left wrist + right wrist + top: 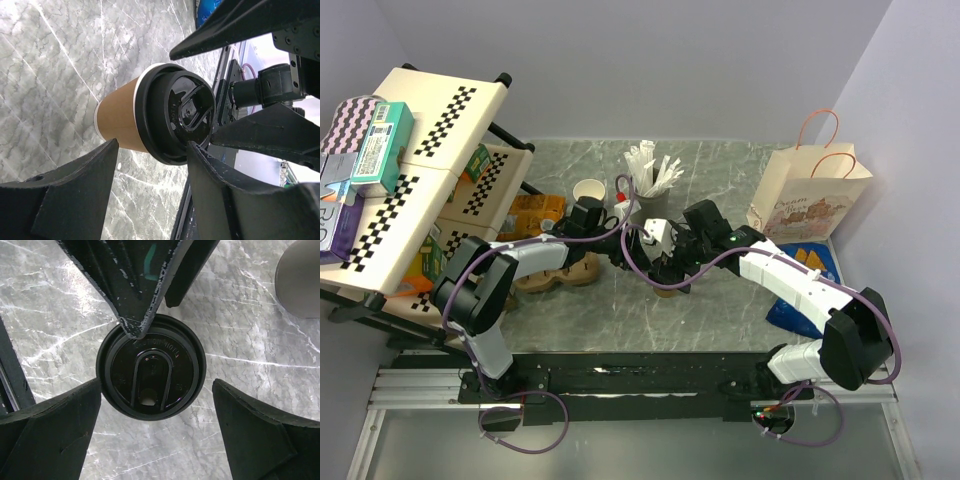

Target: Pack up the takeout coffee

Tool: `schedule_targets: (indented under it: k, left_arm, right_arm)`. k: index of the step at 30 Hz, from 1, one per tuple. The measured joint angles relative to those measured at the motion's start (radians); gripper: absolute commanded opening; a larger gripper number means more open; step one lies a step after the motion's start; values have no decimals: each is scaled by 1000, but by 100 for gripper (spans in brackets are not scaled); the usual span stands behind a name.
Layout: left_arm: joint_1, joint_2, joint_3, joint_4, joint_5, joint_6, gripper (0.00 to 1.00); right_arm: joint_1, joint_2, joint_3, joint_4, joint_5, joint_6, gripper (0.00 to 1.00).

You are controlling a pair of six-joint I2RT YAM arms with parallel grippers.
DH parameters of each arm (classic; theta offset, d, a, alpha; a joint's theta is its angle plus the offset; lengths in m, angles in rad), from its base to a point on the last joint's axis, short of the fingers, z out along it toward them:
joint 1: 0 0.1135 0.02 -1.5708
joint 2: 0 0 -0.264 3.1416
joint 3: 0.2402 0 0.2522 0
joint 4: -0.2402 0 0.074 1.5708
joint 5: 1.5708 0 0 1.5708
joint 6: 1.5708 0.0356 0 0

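Both arms reach inward and meet. The left tool (152,145) holds its jaws apart. The right tool (156,385) gapes wide, pointing down.

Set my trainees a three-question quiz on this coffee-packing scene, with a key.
1. True or false: the kraft cup below the right gripper wears its black lid.
2. The unlidded cup stands: A in the paper bag; B on the table near the cup of white sticks; C on the shelf.
3. Fill in: the right gripper's jaws are ___.
Key: 1 true; 2 B; 3 open.
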Motion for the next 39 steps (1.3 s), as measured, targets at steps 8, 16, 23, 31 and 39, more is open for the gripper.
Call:
schedule_targets:
  k: [8, 16, 23, 31, 39]
  left_arm:
    - [1, 0, 1, -2, -16, -2, 62]
    - [0, 0, 2, -2, -18, -2, 62]
    - [-8, 19, 17, -14, -31, 6, 62]
    - [-10, 24, 26, -28, -41, 15, 62]
    - [-10, 37, 39, -32, -40, 16, 62]
  right_arm:
    - [0, 0, 0, -5, -7, 0, 96]
    - [0, 0, -4, -7, -10, 0, 95]
    - [-6, 0, -19, -12, -23, 0, 91]
    - [-25, 18, -25, -10, -57, 5, 82]
    - [-58, 37, -23, 8, -106, 21, 75]
